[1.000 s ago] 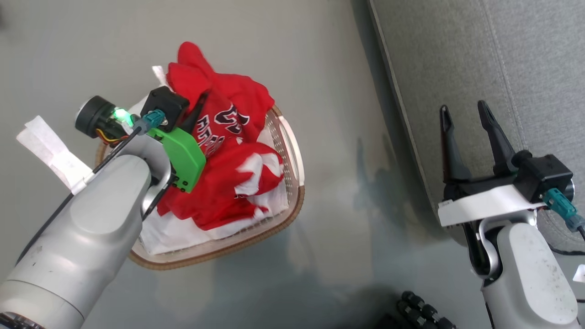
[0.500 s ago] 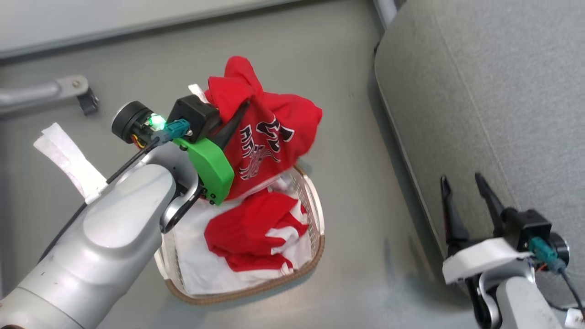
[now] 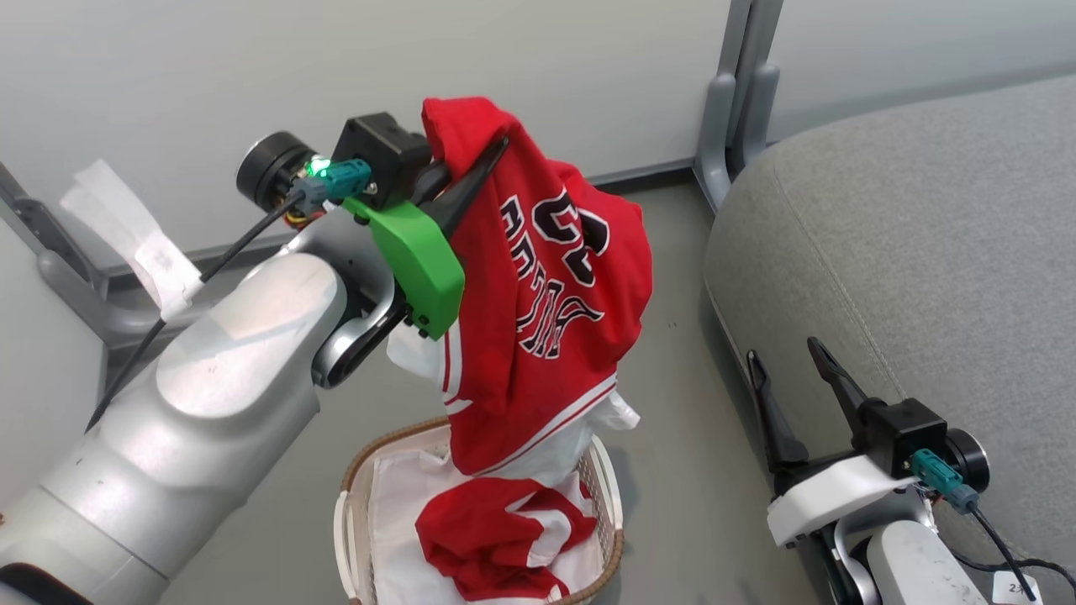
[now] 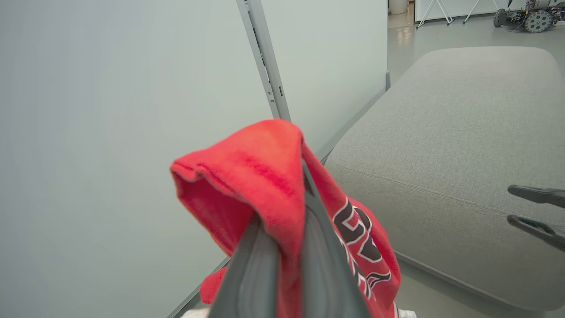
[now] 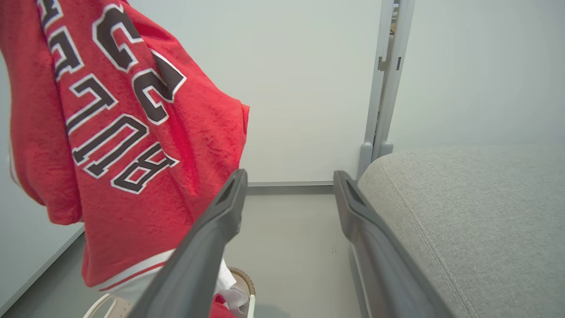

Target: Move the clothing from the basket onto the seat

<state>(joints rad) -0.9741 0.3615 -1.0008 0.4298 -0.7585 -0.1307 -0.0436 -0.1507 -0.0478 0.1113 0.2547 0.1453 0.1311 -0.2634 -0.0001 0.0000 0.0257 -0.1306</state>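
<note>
Head view, left gripper (image 3: 479, 164): clamped on a bunched top fold of the logo jersey (image 3: 546, 319), up high, well above the basket (image 3: 382, 444).
Left wrist view: red cloth squeezed between the two fingers. Looks like a fairly small pinch to me.
Logo jersey: dangling full length, lettering facing out, striped hem low over the basket mouth. Can't tell if it touches what's underneath.
Basket: on the floor (image 3: 672, 336), with a second jersey (image 3: 496, 538) crumpled inside on the white liner (image 3: 395, 504).
Right gripper (image 3: 782, 350): fingers apart, holding nothing, on the move just beside the seat's front edge.
Seat (image 3: 908, 252): big grey cushion off to the robot's right, well apart from the hanging jersey.
Progress: my guess is one piece is out and none is on the seat yet.
What could go wrong: carried across with the hem this low, it could drag the second jersey or snag the rim and tip the basket. A jerky swing might pull that small pinch loose and dump it on the floor. The tail could also drape over the right gripper, which is in the way.
</note>
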